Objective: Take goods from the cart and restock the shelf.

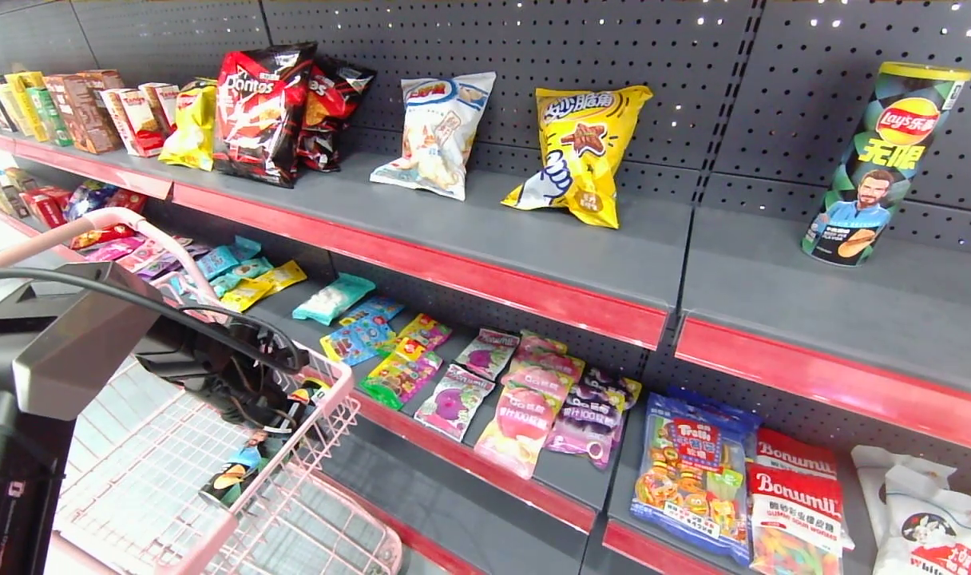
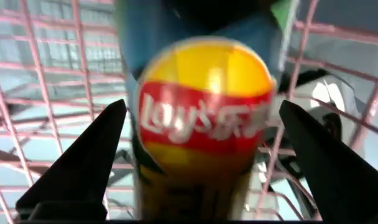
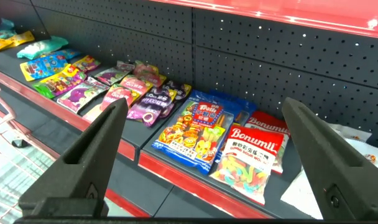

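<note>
Quickly, head view: the pink wire cart sits at the lower left, just beside the shelf. The left arm is down inside the cart. A chip can lies tilted in the cart against the wire side. On the top shelf board a second chip can stands upright at the far right, well apart from a yellow chip bag and a white chip bag, both leaning on the back panel. Candy bags lie flat on the lower board.

Left wrist view: the left gripper is spread wide, one dark finger on each side of the chip can. The can fills the gap between the fingers. Only thin slivers of space show at its sides, so not clamped; whether a pad touches it I cannot tell. Pink cart wire shows behind.

Right wrist view: the right gripper is spread apart and holds nothing. It hangs in front of the lower shelf board, above a blue candy bag and a red gummy bag lying side by side.
</note>
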Controlling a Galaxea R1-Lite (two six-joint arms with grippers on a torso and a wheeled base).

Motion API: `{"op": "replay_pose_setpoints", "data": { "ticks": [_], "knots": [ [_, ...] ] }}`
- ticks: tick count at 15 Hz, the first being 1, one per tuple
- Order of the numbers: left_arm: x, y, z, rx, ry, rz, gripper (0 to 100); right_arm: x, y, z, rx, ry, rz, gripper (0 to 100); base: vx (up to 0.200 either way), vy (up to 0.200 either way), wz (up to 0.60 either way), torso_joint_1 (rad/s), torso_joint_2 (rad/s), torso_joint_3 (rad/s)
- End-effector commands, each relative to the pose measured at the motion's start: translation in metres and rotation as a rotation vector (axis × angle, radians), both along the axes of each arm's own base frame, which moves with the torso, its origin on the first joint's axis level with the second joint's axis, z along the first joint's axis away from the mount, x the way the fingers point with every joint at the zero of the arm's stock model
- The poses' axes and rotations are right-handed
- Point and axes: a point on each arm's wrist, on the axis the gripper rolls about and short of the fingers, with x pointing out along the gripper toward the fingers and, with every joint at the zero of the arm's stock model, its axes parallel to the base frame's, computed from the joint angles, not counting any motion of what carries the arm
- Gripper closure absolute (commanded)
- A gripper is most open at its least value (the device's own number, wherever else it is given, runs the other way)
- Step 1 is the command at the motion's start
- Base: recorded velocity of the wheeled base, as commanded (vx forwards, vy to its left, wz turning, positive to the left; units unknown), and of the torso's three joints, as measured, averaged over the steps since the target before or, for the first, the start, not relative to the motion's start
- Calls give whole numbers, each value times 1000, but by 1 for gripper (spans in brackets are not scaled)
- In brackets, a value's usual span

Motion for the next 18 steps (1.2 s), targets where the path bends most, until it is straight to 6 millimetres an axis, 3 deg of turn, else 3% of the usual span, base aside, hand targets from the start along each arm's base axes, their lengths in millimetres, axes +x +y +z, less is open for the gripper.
{"op": "replay_pose_setpoints", "data": {
  "ticks": [1,3,5,17,18],
  "knots": [
    [5,1,11,0,0,0,0,0,0,0,0,0,1,0,0,0,0,0,0,0],
    [12,2,23,-3,21,3,0,0,0,0,0,0,1,0,0,0,0,0,0,0],
    [13,3,22,0,18,4,0,0,0,0,0,0,1,0,0,0,0,0,0,0],
    [14,4,5,23,42,-19,0,0,0,0,0,-1,1,0,0,0,0,0,0,0],
    [14,5,1,23,43,-19,100,0,0,0,0,0,1,0,0,0,0,0,0,0]
  ]
}}
